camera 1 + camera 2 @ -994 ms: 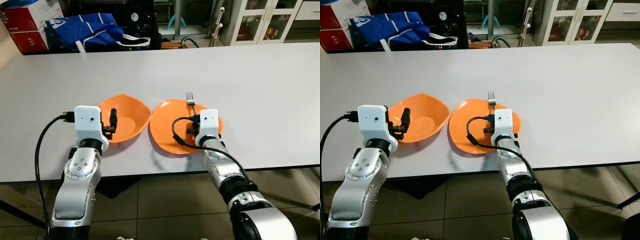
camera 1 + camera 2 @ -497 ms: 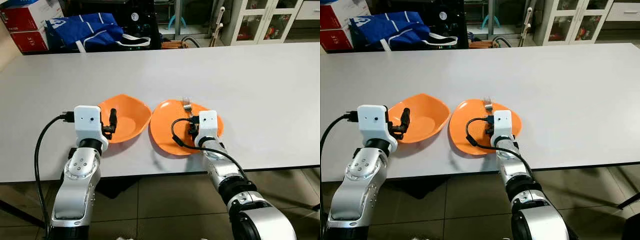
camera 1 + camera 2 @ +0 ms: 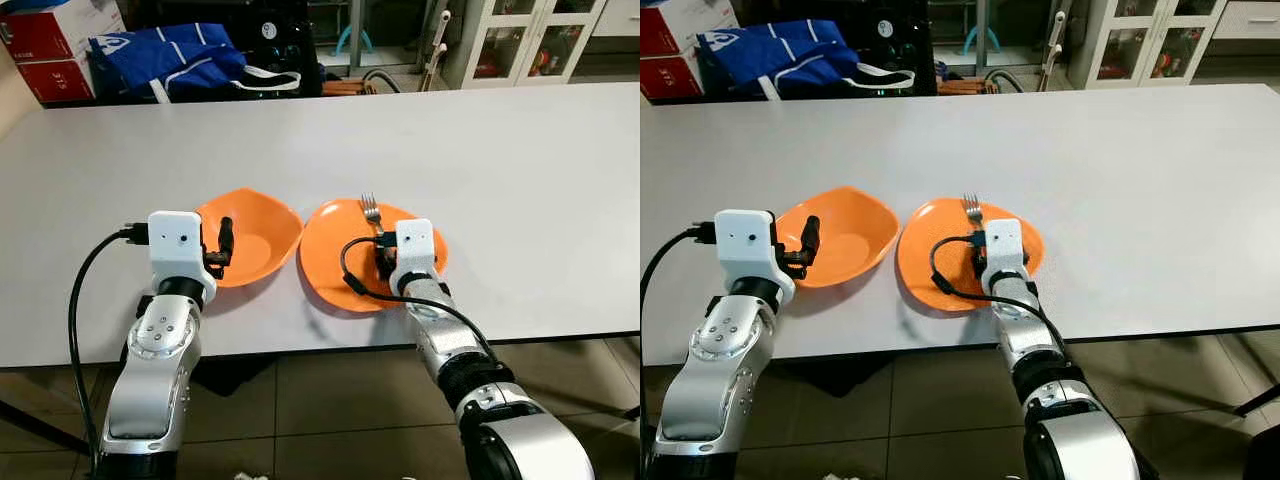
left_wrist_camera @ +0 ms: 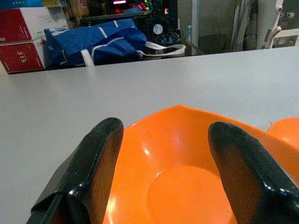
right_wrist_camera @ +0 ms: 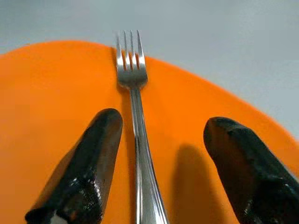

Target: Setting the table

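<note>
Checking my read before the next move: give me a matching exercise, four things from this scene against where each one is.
Things:
1. fork
2. bowl
3. blue bag
4. left gripper

Places:
A. beyond the table's far edge
B. lying on the orange plate, between the right gripper's open fingers
C. open, at the bowl's near rim
D. on the table, left of the plate

Pairs: 1-B, 2-D, 3-A, 4-C

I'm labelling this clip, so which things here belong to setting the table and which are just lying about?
Part of the job:
fork, lying on the plate between the open right gripper fingers
plate
bowl, at the open left gripper
table

Lying about:
blue bag
red boxes
cabinet
</note>
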`<state>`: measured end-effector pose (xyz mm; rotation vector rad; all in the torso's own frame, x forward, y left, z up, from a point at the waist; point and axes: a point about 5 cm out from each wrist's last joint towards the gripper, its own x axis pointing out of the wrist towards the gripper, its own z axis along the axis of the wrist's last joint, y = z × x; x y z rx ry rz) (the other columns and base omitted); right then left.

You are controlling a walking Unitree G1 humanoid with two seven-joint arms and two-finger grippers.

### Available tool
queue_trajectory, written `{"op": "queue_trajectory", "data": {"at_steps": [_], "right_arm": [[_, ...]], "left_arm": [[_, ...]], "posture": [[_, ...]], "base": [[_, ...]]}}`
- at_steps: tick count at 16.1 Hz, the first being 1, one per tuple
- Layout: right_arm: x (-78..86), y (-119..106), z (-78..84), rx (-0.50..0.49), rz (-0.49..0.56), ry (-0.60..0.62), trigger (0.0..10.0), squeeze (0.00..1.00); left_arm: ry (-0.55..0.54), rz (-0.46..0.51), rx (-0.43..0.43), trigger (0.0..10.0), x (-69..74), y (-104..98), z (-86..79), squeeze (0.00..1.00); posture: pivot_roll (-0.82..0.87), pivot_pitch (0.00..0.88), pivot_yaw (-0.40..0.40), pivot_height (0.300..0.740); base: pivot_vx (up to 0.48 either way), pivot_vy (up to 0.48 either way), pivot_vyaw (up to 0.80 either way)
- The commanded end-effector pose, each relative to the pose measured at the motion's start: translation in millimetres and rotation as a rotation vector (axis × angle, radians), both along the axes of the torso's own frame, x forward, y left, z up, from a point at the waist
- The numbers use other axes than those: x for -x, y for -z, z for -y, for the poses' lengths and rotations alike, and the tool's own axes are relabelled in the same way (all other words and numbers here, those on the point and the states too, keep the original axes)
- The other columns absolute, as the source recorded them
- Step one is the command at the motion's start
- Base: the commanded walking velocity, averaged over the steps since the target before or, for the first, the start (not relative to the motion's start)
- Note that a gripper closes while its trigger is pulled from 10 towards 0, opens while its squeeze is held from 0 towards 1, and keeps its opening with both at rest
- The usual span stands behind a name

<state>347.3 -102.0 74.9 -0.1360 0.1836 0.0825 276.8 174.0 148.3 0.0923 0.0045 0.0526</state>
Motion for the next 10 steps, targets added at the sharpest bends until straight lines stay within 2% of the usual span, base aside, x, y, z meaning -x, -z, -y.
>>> {"op": "queue_trajectory", "data": {"at_steps": [1,5,8,10], "right_arm": [[-4.1,-16,-4.0,0.003,0.089,-0.024,10.0,0.0],[-7.9,-46,-2.3,0.037,0.272,-0.04,10.0,0.0],[-4.7,-55,17.2,0.06,0.343,0.014,10.0,0.0],[4.6,-53,35.2,0.082,0.357,0.055,10.0,0.0]], "left_arm": [[0.003,0.013,-0.015,10.0,-1.7,-3,0.7,0.0],[0.006,0.015,-0.014,10.0,-3.4,-3,1.8,0.0],[0.003,0.007,-0.013,10.0,-1.0,0,0.2,0.0],[-0.009,-0.005,-0.004,10.0,1.6,4,-3.7,0.0]], "posture": [[-0.05,0.0,0.077,0.74],[-0.05,0.0,0.071,0.74],[-0.06,0.0,0.069,0.74],[-0.07,0.0,0.063,0.74]], "base": [[0.0,0.0,0.0],[0.0,0.0,0.0],[0.0,0.0,0.0],[0.0,0.0,0.0]]}}
